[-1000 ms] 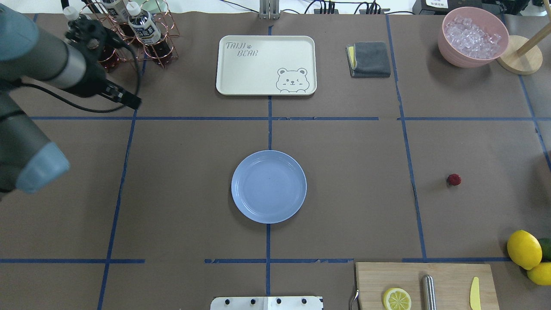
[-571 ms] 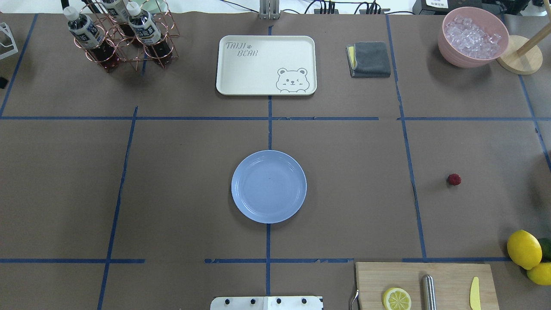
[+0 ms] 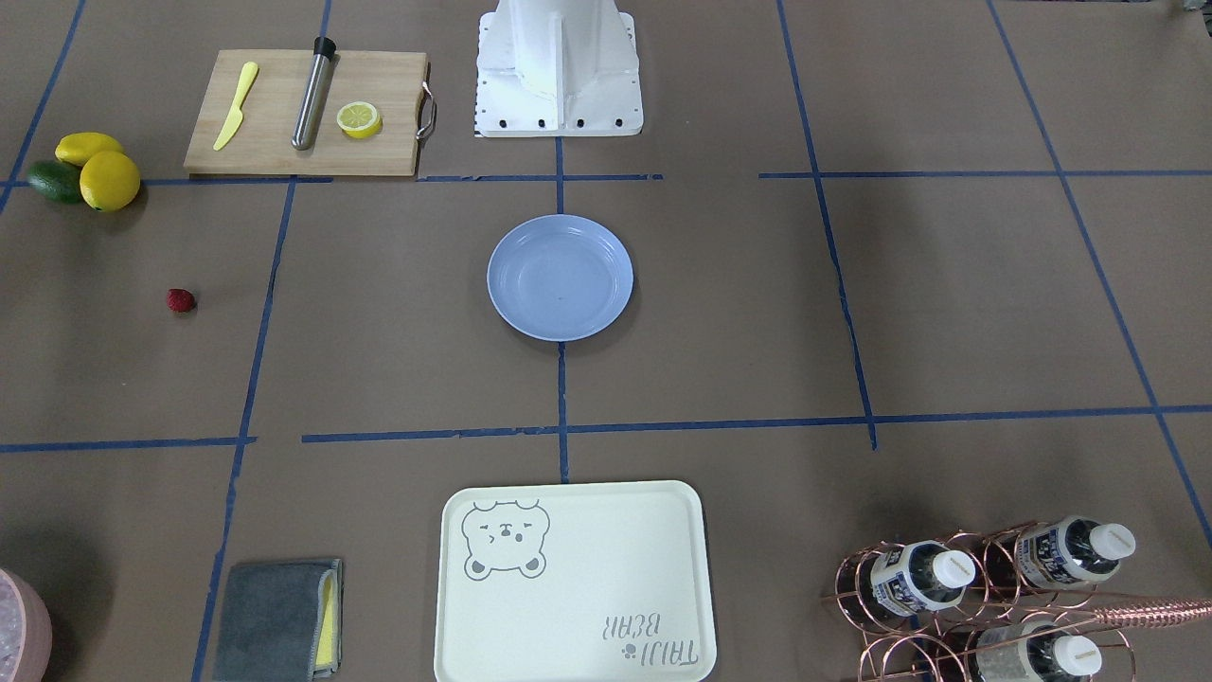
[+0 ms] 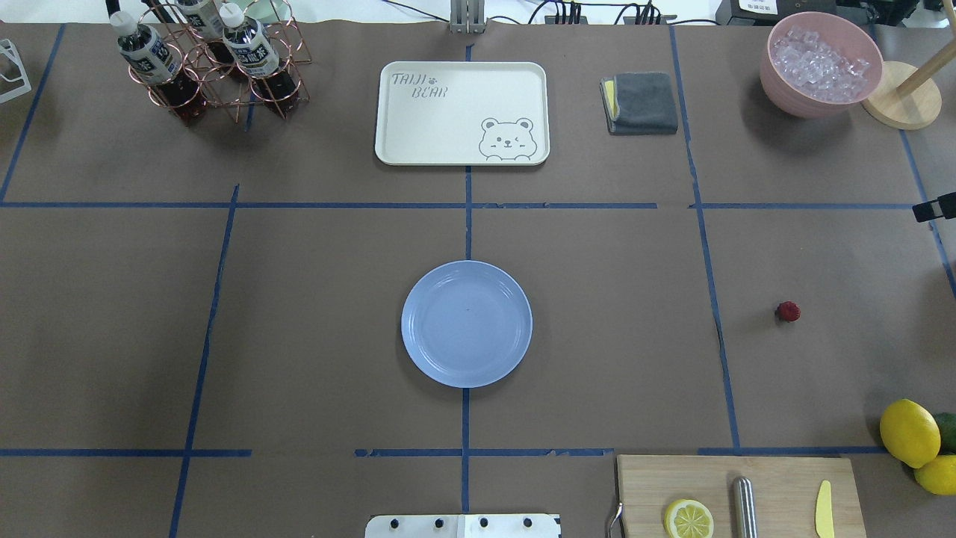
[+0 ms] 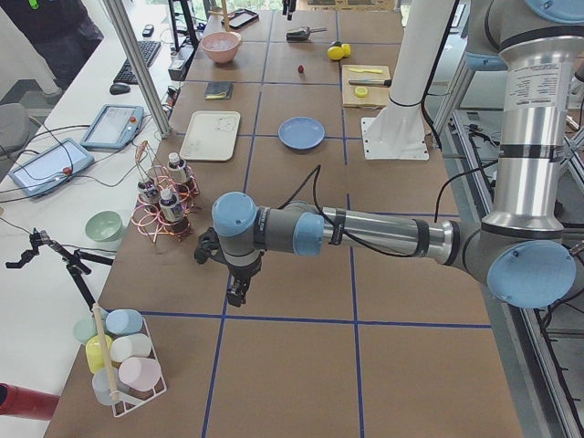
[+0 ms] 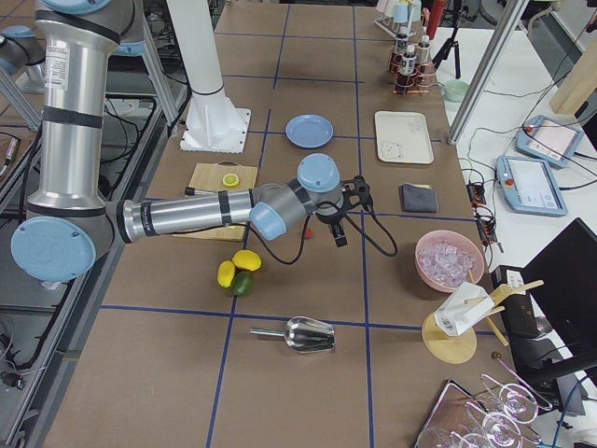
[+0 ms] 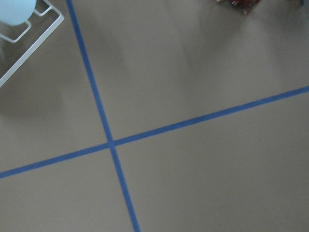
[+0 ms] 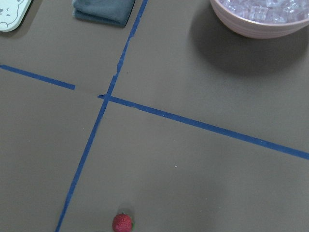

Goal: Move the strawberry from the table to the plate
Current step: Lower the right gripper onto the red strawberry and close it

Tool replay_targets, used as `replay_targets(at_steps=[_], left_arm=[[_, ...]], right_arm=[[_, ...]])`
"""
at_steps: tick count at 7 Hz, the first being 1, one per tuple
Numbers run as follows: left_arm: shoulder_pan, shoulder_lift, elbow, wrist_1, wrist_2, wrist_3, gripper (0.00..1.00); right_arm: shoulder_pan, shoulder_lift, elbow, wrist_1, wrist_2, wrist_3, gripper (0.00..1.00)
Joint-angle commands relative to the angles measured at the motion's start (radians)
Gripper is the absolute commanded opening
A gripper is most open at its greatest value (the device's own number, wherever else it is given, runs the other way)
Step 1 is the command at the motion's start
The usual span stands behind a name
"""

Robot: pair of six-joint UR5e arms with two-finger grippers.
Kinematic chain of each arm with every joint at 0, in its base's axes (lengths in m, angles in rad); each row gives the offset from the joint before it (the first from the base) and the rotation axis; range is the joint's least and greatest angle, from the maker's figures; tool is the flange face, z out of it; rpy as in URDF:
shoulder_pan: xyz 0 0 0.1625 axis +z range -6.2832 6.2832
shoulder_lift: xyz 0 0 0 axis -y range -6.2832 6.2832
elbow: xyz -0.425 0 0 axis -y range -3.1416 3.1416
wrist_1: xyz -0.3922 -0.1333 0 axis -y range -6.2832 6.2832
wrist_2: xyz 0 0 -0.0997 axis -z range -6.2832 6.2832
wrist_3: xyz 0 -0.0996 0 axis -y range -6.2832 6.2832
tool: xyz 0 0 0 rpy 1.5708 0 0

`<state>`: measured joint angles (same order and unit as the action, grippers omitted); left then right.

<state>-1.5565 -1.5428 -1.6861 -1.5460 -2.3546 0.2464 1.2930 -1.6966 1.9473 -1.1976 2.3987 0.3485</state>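
In the front-facing view, the strawberry [image 3: 181,300] lies on the bare desk [image 3: 720,284] on the robot's right side. It is well apart from the plate [image 3: 561,277], which sits centred before the robot's base and holds nothing. No arm shows.

The overhead view gives the same layout. A pink bowl [image 4: 784,101] at the far right holds ice, and a copper rack [image 4: 297,54] at the far left holds bottles.

From the left side view, the left end effector [image 5: 235,294] hangs near the rack, far from both berry and plate. I cannot tell how far open it is.

From the right side view, the right end effector [image 6: 340,237] points down over the desk's right part. Its opening cannot be told either, but the berry is partly in sight here.

The left wrist view shows tape lines and part of a white rack. In the right wrist view the strawberry sits at the lower edge, left of centre, too small to show a long axis. The right arm looks much the nearer for the pick.
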Motion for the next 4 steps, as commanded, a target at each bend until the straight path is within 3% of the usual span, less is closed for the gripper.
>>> replay_targets(at_steps=[1,3,4], left_arm=[[-0.025,0.049,-0.001,0.007,0.015,0.053,1.0],[-0.024,0.04,-0.003,0.007,0.015,0.053,1.0],[-0.024,0.036,-0.003,0.007,0.015,0.053,1.0]], right_arm=[[-0.146,0.038,0.065,-0.085,-0.131,0.175,1.0],[-0.364,0.042,0.064,-0.035,-0.353,0.383,1.0],[-0.395,0.013,0.046,-0.004,-0.375,0.388,1.0]])
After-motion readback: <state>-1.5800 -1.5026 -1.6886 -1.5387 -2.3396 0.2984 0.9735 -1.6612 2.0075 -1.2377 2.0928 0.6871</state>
